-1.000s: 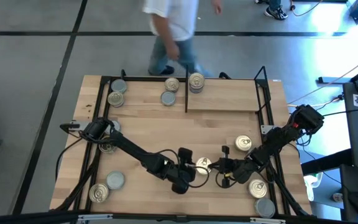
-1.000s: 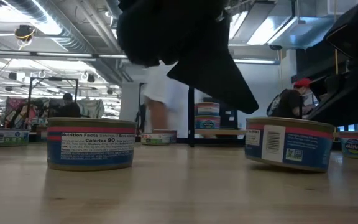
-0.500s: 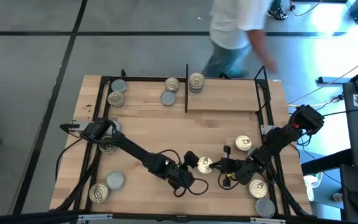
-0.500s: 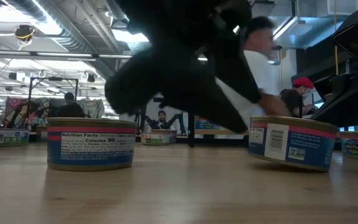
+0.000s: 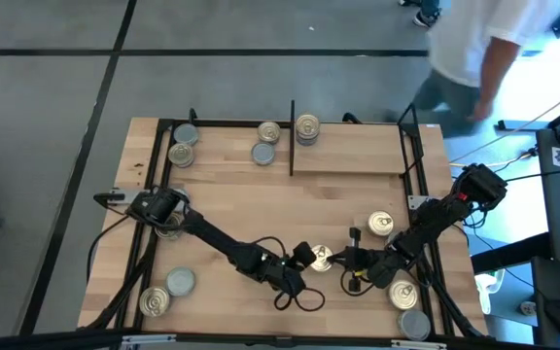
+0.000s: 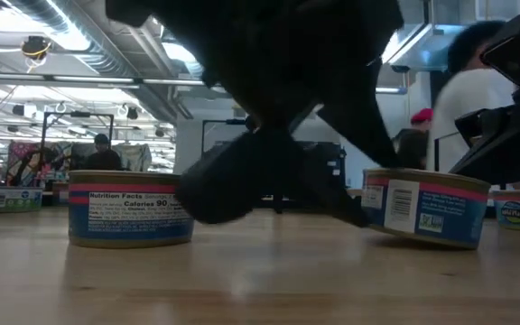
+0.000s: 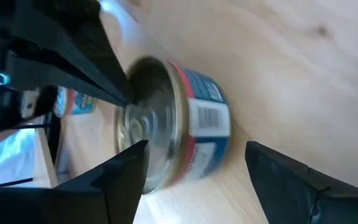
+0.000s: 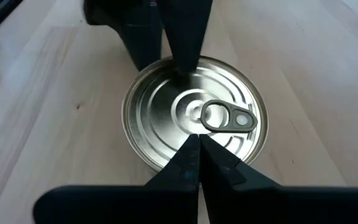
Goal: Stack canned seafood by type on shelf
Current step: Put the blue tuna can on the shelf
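Note:
A gold-lidded tin of canned seafood [image 5: 319, 258] with a blue and red label stands on the tabletop near the front, between my two grippers. My left gripper [image 5: 302, 259] is open and rolled. Its fingers [image 7: 126, 177] reach the tin's left side, one over the lid's edge [image 8: 182, 68] and one beside the rim. My right gripper [image 8: 199, 138] is shut, tips on the lid. At the far edge is the shelf [image 5: 353, 156] with its black divider [image 5: 291, 141]. It holds a stack of tins [image 5: 306, 127]; loose ones [image 5: 265, 143] stand on the table left of the divider. My left gripper: I cannot tell whether its fingers touch the tin. My right gripper rests its shut fingertips on the tin's lid [image 8: 185, 121], just beside the pull tab [image 8: 229, 117]. It comes slanting down from the table's right side. The tin stands on the tabletop.
Loose tins lie at the front right [image 5: 403, 295] [image 5: 415, 324], at the right [image 5: 381, 225], at the front left [image 5: 154, 301] [image 5: 180, 282] and at the far left [image 5: 182, 144]. Another labelled tin [image 6: 132, 209] shows in the low view. A person [image 5: 474, 58] walks beyond the far right corner.
My left gripper has sunk toward the tin and rolled about its own line, staying open. My right gripper has stayed on the lid. The person behind the table has walked from the middle toward the far right.

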Action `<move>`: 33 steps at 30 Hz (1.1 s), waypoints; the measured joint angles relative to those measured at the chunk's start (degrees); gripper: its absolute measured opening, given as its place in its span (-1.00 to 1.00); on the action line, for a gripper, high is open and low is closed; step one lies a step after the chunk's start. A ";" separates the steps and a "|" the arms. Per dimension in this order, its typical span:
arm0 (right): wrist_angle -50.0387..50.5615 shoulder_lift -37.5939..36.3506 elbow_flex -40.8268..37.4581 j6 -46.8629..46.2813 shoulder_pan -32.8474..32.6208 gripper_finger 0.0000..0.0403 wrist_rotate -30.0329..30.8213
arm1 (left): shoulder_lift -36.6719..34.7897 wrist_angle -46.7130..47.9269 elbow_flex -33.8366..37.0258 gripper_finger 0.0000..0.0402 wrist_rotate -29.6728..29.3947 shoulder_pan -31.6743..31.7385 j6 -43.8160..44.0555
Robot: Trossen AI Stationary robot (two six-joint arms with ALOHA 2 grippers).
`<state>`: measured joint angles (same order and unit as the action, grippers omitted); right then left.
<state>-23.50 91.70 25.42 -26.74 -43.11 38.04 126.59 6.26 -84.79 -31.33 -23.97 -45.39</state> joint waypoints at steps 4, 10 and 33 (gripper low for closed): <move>0.40 0.00 0.01 0.00 0.00 -0.95 0.06 | 0.84 -1.38 0.00 0.32 -0.74 0.18 -1.63; 0.08 0.00 0.01 0.00 0.00 -0.95 0.07 | 2.59 -3.05 -0.05 0.32 -1.73 0.88 -3.61; 0.86 0.28 -0.04 -0.26 -0.09 -0.95 0.39 | 3.86 -10.93 0.04 0.32 -3.24 1.23 -10.34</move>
<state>-22.63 91.98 25.39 -27.00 -43.20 38.44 130.45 -4.67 -84.75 -34.57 -22.74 -55.73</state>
